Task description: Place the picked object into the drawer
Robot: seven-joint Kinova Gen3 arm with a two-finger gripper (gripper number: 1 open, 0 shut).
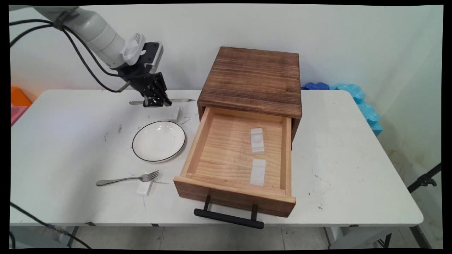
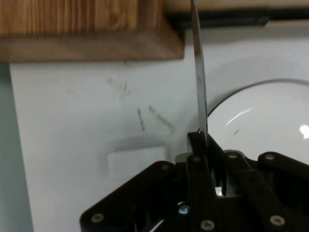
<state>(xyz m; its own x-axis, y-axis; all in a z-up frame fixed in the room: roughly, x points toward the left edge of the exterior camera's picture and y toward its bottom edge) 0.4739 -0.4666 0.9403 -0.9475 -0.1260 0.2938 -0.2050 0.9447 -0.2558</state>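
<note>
Where tool (image 1: 155, 102) grips knife (image 1: 180, 100), above table (image 1: 70, 141).

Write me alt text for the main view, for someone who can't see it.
A robot gripper holds a knife level above a white table, just over a small white rest behind a white plate. To the right a wooden box has its drawer pulled open, with two white rests inside. A fork lies near the front, tines on another rest.
</note>
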